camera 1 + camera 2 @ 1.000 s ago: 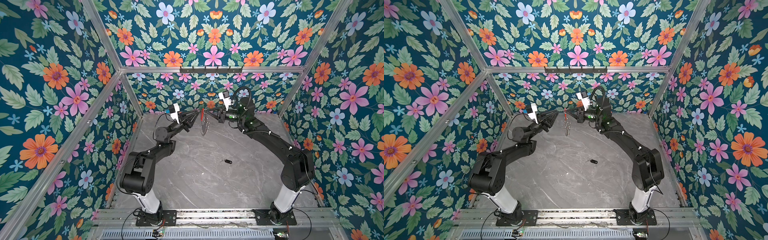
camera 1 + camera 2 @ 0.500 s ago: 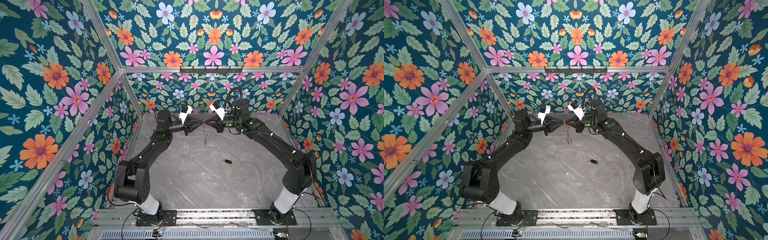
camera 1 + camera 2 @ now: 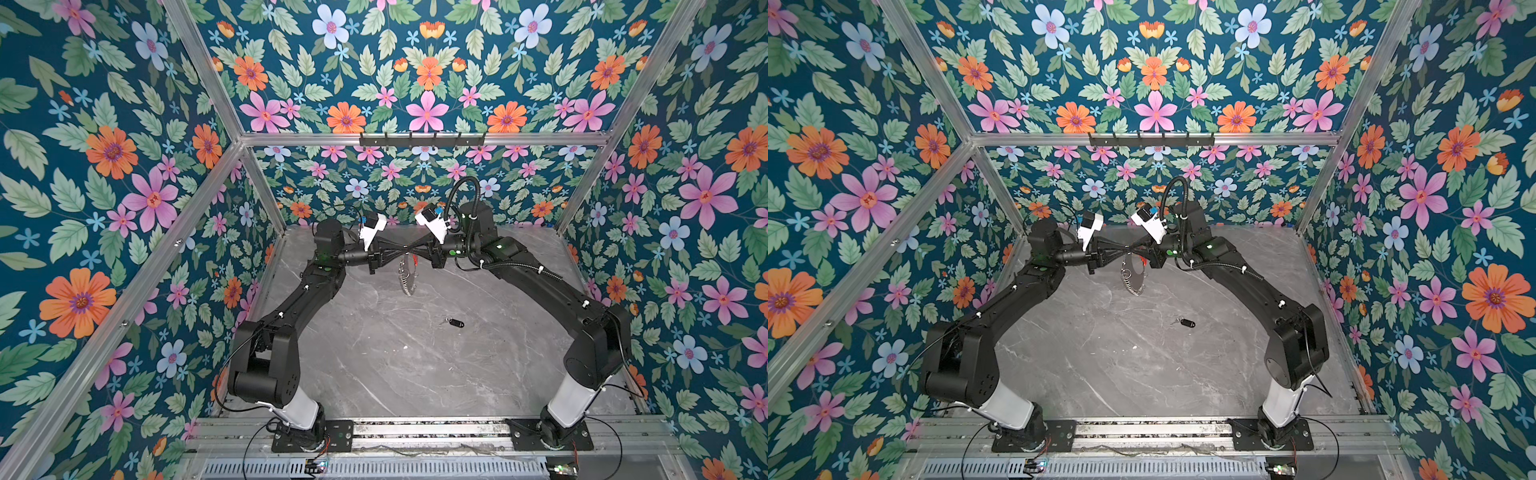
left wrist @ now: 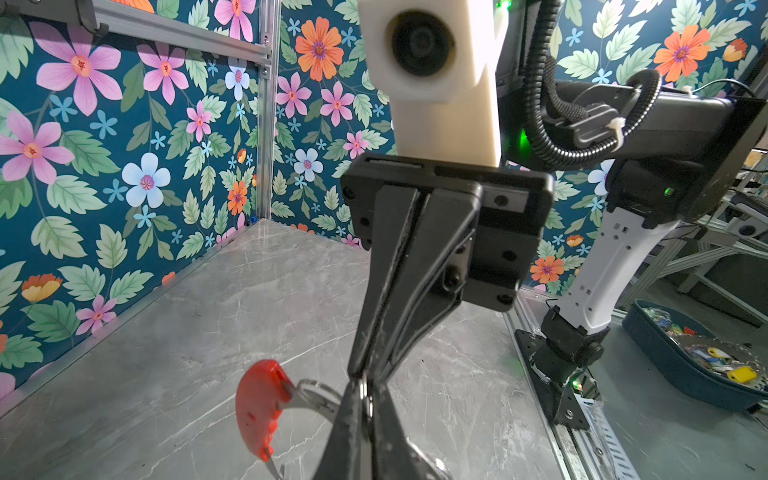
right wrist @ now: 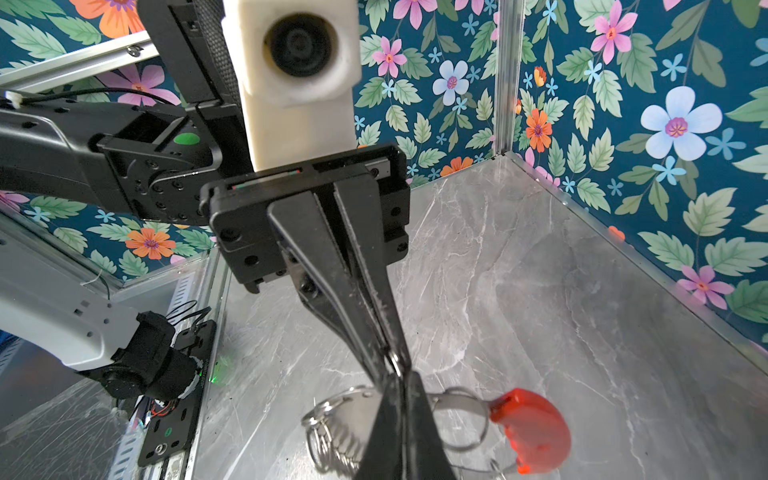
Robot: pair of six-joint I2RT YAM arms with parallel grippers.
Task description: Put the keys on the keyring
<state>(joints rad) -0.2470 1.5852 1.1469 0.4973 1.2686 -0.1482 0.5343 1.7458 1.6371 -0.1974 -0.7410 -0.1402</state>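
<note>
The keyring (image 3: pixel 405 276) (image 3: pixel 1131 278), a grey disc fringed with silver loops and carrying a red curved piece (image 4: pixel 257 407) (image 5: pixel 530 432), hangs in the air above the back middle of the table. My left gripper (image 3: pixel 405 250) (image 3: pixel 1128 249) (image 4: pixel 365 399) and right gripper (image 3: pixel 415 249) (image 3: pixel 1139 247) (image 5: pixel 401 382) meet tip to tip at its top edge. Both are shut on the keyring's rim. The keys (image 3: pixel 456 323) (image 3: pixel 1187 322), a small black tag with a silver ring, lie alone on the table, nearer the front and to the right of the keyring.
The grey marble table (image 3: pixel 374 365) is boxed in by floral walls on three sides. A black hook rail (image 3: pixel 422 139) sits on the back beam. Outside the cell, a blue bin (image 4: pixel 685 365) of small items shows in the left wrist view.
Both arms have swung so the grippers face each other, bringing the keyring forward and slightly lower. The left jaws have closed onto its rim. The keys have not moved.
</note>
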